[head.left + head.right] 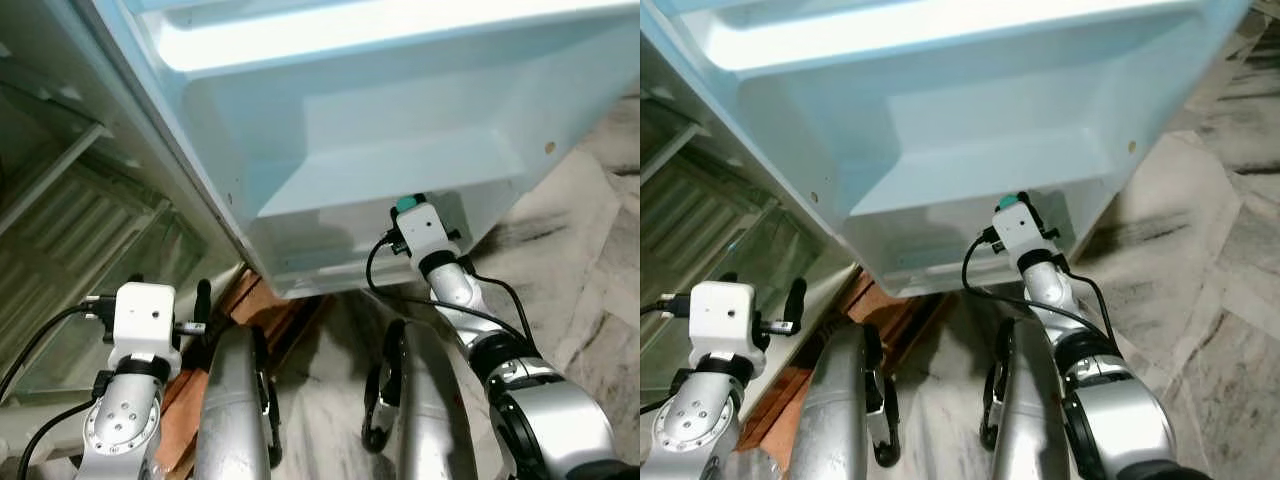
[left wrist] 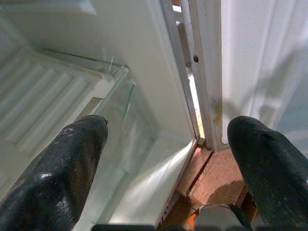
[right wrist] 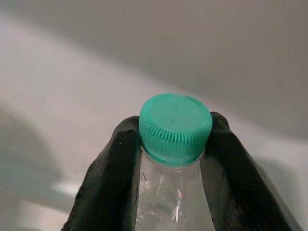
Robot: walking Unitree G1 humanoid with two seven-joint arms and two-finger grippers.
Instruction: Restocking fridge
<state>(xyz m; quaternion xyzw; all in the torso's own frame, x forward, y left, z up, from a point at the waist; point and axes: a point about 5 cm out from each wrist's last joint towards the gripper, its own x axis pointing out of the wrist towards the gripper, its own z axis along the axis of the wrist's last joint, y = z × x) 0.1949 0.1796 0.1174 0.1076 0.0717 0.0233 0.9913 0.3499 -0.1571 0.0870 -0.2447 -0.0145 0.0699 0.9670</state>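
Note:
A clear bottle with a green cap (image 3: 175, 126) is pinched at the neck between the black fingers (image 3: 113, 173) of my right gripper (image 3: 173, 127), which is shut on it. In the eye views the cap (image 1: 408, 204) peeks above the white right wrist camera, close against the lower shelf (image 1: 340, 225) of the open pale-blue fridge door (image 1: 400, 110). My left gripper (image 2: 168, 126) is open and holds nothing. It points into the bottom of the fridge compartment, toward a glass shelf (image 2: 115, 91).
The fridge stands on a reddish wooden base (image 1: 262, 305) at the left. Grey marble floor (image 1: 590, 260) stretches to the right of the door. My own silver legs (image 1: 235, 400) fill the foreground below the door's bottom edge.

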